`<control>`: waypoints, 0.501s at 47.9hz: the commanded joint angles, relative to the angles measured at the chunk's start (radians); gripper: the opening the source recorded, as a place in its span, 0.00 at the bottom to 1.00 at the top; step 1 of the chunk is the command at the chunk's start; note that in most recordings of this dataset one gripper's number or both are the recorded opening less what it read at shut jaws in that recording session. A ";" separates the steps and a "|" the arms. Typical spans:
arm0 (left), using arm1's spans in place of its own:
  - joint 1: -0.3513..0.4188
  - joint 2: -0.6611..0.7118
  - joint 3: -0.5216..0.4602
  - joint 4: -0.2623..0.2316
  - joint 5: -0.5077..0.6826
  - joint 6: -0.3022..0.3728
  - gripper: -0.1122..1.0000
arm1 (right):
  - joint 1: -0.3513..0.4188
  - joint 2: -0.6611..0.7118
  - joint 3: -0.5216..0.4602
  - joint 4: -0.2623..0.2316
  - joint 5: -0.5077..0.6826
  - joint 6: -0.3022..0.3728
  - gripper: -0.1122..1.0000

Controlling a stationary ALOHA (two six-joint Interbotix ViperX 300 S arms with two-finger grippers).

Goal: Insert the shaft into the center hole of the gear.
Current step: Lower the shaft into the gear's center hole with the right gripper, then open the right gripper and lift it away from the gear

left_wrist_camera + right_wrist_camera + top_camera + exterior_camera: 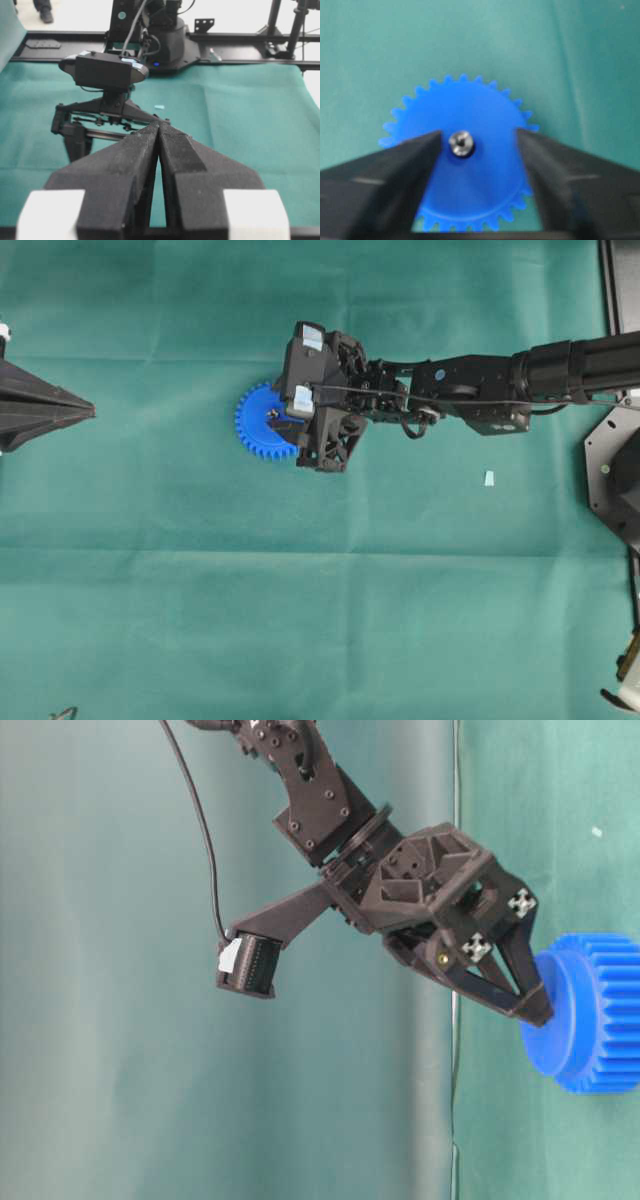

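The blue gear lies flat on the green cloth, left of the middle. It also shows in the table-level view and the right wrist view. The silvery shaft stands in the dark center hole of the gear. My right gripper is open just over the gear's face, one finger on each side of the shaft, neither one closed on it. My left gripper is shut and empty at the far left, its tips touching in the left wrist view.
A small pale scrap lies on the cloth to the right of the gear, also seen in the left wrist view. The right arm stretches in from the right edge. A black frame stands at the right.
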 commanded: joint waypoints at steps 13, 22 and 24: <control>-0.003 0.006 -0.029 0.002 -0.009 0.000 0.10 | 0.006 -0.161 -0.014 -0.008 0.026 -0.008 0.91; -0.003 0.006 -0.029 0.002 -0.008 0.000 0.10 | 0.006 -0.273 0.000 -0.029 0.054 -0.009 0.91; -0.003 0.006 -0.029 0.002 -0.008 0.000 0.10 | 0.006 -0.296 0.006 -0.032 0.057 -0.009 0.91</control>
